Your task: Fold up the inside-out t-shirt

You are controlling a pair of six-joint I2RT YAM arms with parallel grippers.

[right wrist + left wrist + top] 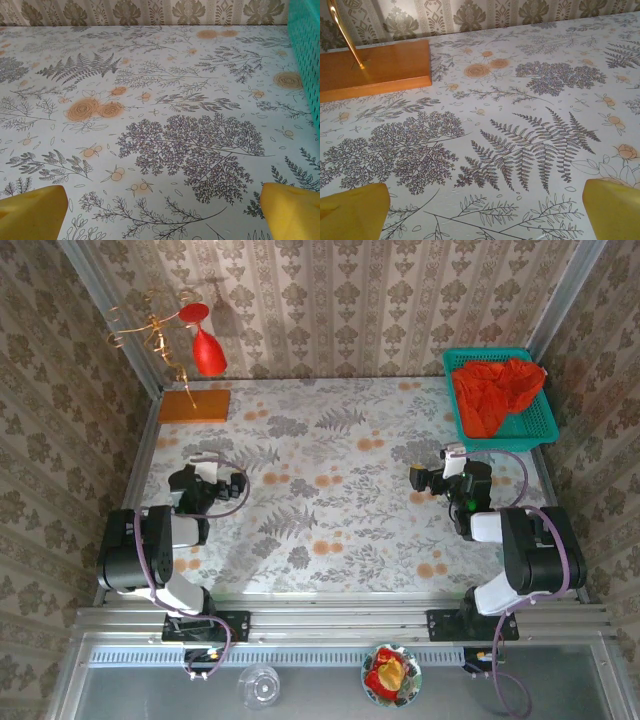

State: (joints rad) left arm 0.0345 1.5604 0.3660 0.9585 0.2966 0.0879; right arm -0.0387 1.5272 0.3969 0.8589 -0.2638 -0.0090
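We log a counter [330, 530] covered in a pale fern-and-flower print. A flat orange-brown board [194, 405] lies at its far left corner. A gold wire stand [150, 325] rises from the board, with a glossy red wine glass [209, 352] at the wire. A teal mesh basket [540, 425] sits at the far right corner. On the near side of the metal rail [340, 620] we see a clear glass [260, 685] and a small bowl [391, 673] with red and yellow contents.
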